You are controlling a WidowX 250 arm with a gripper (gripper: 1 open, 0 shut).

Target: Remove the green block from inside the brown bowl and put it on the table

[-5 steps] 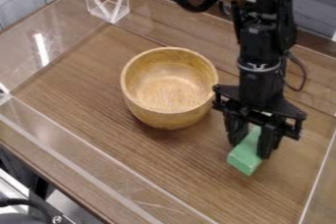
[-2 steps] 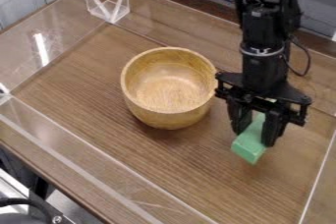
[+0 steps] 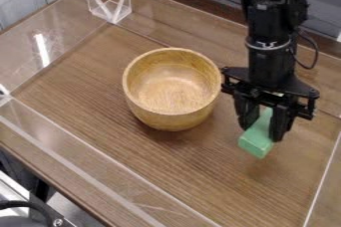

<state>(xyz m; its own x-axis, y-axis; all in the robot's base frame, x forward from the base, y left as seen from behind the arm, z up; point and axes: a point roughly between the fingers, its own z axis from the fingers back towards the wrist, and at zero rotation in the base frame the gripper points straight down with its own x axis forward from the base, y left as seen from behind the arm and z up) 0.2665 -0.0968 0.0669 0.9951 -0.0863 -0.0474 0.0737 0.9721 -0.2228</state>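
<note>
The green block [image 3: 257,141] hangs between the black fingers of my gripper [image 3: 266,129], which is shut on it. It sits just above the table [image 3: 94,82], to the right of the brown bowl [image 3: 172,88] and apart from it. The bowl is a round tan wooden one, and its inside shows nothing in it. My arm [image 3: 273,32] comes down from the top right, straight over the block.
Clear plastic walls [image 3: 80,161] run along the table's edges, near the front and left. A small clear plastic stand [image 3: 110,4] sits at the back left.
My gripper has risen slightly and shifted right with the green block still in it. The bowl has not moved.
</note>
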